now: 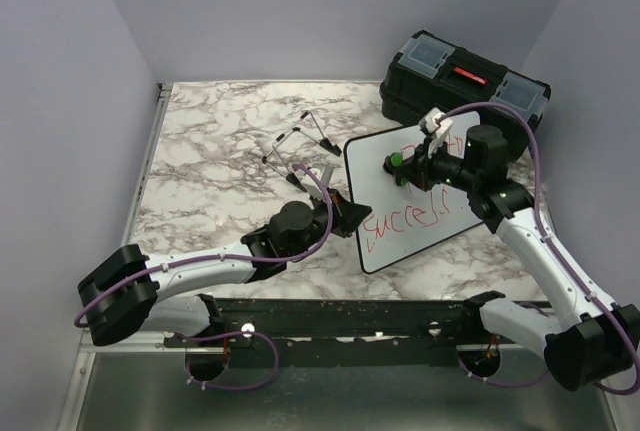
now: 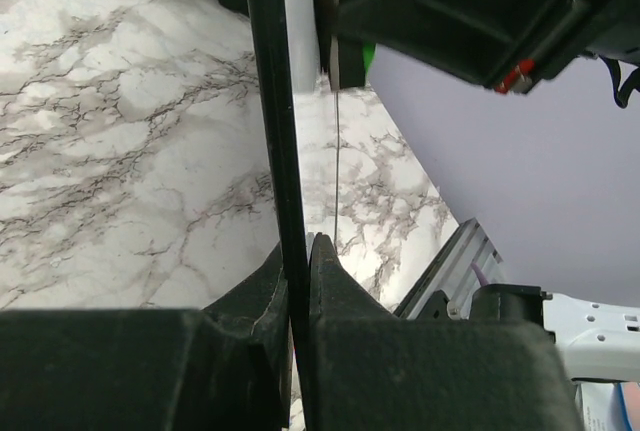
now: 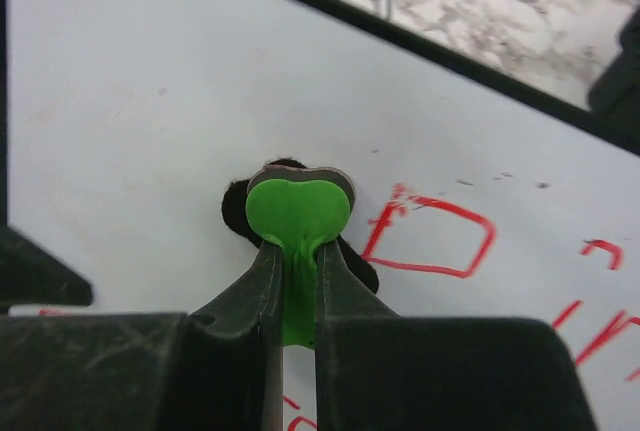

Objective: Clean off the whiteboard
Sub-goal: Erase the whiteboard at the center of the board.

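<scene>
While pinching the black rim of the whiteboard [image 1: 375,186] tight in the left gripper [image 2: 298,256], presses a green eraser [image 3: 298,206], squeezed in the closed right gripper [image 3: 297,256], onto it. Looks clean left of those fingers; shows red words [image 3: 430,236] right of them. Partly done, probably.

Bright diffuse light, soft shadows on table [image 1: 200,151], whiteboard [image 3: 150,81] evenly lit, wrist views' near foreground blurred.

From above, the right arm [image 1: 520,231] covers most of the upper red writing [image 1: 410,138] on the whiteboard [image 1: 420,249], leaving it unreadable, while at the right wrist the green-handled eraser [image 3: 298,213] hides most of its dark pad [image 3: 236,213] and red strokes [image 3: 600,326] run off frame.
</scene>
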Action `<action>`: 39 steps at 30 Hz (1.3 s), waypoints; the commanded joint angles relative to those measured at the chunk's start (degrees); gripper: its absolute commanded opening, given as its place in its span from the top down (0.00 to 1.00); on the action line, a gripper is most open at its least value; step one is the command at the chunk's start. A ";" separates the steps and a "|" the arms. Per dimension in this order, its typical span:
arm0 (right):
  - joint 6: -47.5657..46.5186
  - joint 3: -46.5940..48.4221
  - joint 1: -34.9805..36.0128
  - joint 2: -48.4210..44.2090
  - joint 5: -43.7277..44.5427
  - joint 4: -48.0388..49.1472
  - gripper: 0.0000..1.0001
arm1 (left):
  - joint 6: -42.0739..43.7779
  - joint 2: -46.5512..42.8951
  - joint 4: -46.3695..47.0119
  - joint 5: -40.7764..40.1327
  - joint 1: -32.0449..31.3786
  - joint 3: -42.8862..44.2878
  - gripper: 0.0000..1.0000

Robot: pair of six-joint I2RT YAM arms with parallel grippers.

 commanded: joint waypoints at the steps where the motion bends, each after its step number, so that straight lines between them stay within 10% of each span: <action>1: 7.80 -1.15 -0.51 1.31 16.63 9.86 0.99 | 5.14 -1.28 0.53 2.79 -0.75 -0.54 1.00; 9: -11.37 -4.74 0.92 0.80 -16.80 -4.79 0.99 | 5.45 -1.55 0.62 2.92 -0.76 -0.32 1.00; 20: -0.06 -1.15 1.31 0.90 3.36 5.18 0.99 | 4.88 -0.23 1.77 3.93 -0.79 0.23 1.00; 30: -13.52 -1.57 2.47 2.29 -16.15 -6.17 0.99 | 4.79 -0.05 2.21 4.27 -0.77 0.08 1.00; 39: 0.14 -1.97 0.72 -0.08 12.36 3.09 0.99 | 5.06 -0.48 1.90 4.22 -0.82 -0.11 1.00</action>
